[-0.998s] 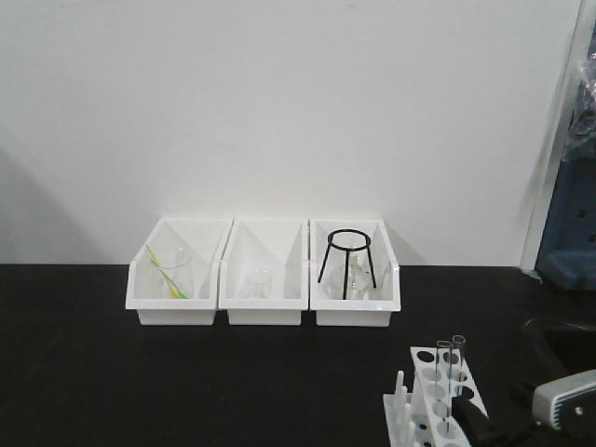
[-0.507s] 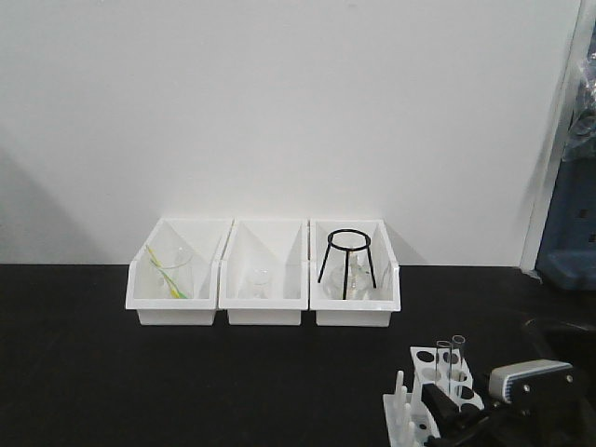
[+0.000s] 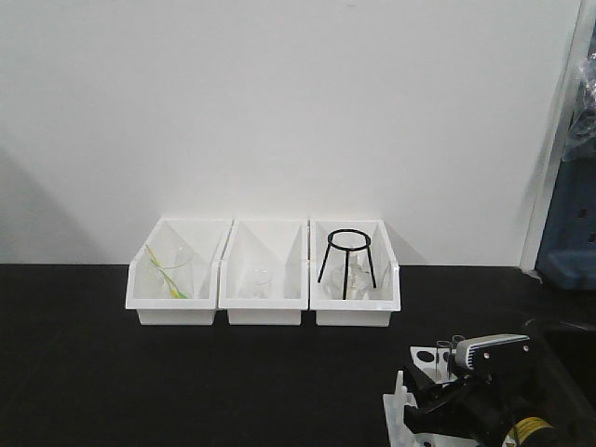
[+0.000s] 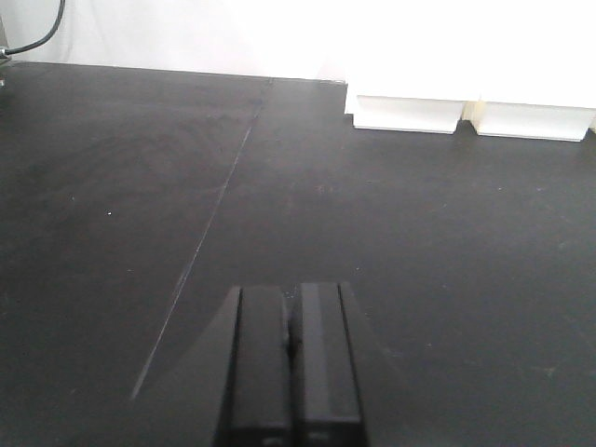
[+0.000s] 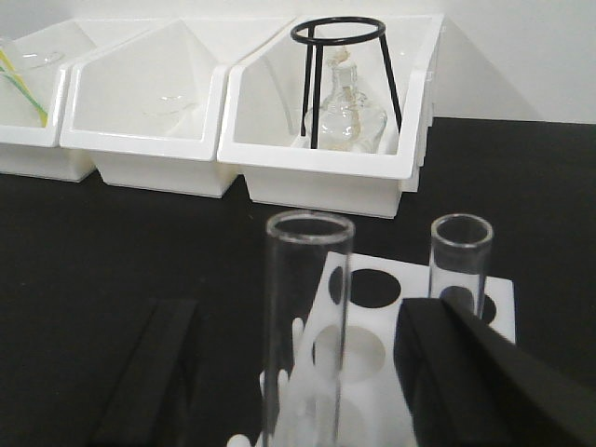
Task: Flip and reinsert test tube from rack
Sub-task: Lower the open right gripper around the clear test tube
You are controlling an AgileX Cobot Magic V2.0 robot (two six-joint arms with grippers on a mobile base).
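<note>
Approach-to-grasp step. Black right gripper [image 5: 298, 321], jaws wide, straddles nearer clear glass test tube [image 5: 305, 279] standing upright in small white plastic holed rack [image 5: 410, 274]; nothing gripped. Next: close on tube, lift straight clear.

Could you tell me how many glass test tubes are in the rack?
2. One clear glass test tube stands between the right gripper's open fingers; the second stands farther back in the white plastic rack. Others may be hidden.
</note>
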